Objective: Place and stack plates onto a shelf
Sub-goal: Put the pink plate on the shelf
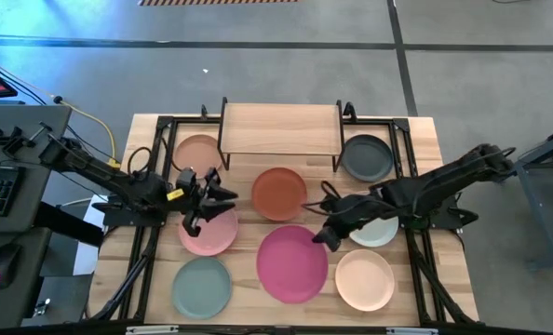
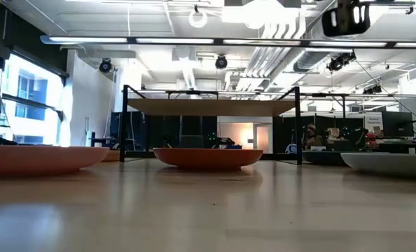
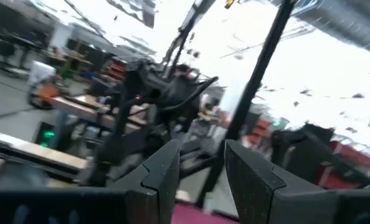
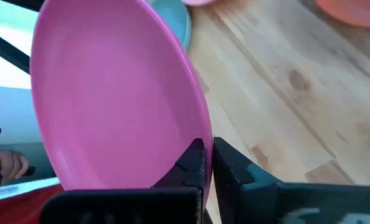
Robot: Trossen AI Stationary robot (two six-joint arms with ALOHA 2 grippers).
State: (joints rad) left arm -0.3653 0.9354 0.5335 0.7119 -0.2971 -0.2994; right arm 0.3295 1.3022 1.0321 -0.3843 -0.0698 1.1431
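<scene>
- As seen from above, seven plates are counted on the table (image 1: 425, 140), none on the shelf (image 1: 281, 127).
- The magenta plate (image 1: 293, 263) is pinched at its rim by the right gripper (image 1: 325, 236), tilted.
- The left gripper (image 1: 222, 194) is held partly open, empty, over the light pink plate (image 1: 211, 233).
- The shelf's long axis is shown running left to right.

Wooden tabletop (image 1: 421, 144) before you carries shelf (image 1: 281, 127) at far edge, top bare. Directly on tabletop: peach plate (image 1: 197, 151), terracotta plate (image 1: 278, 194), dark grey plate (image 1: 367, 156), light pink plate (image 1: 209, 231), sage green plate (image 1: 202, 285), cream plate (image 1: 364, 278), pale grey-white plate (image 1: 377, 231).
</scene>
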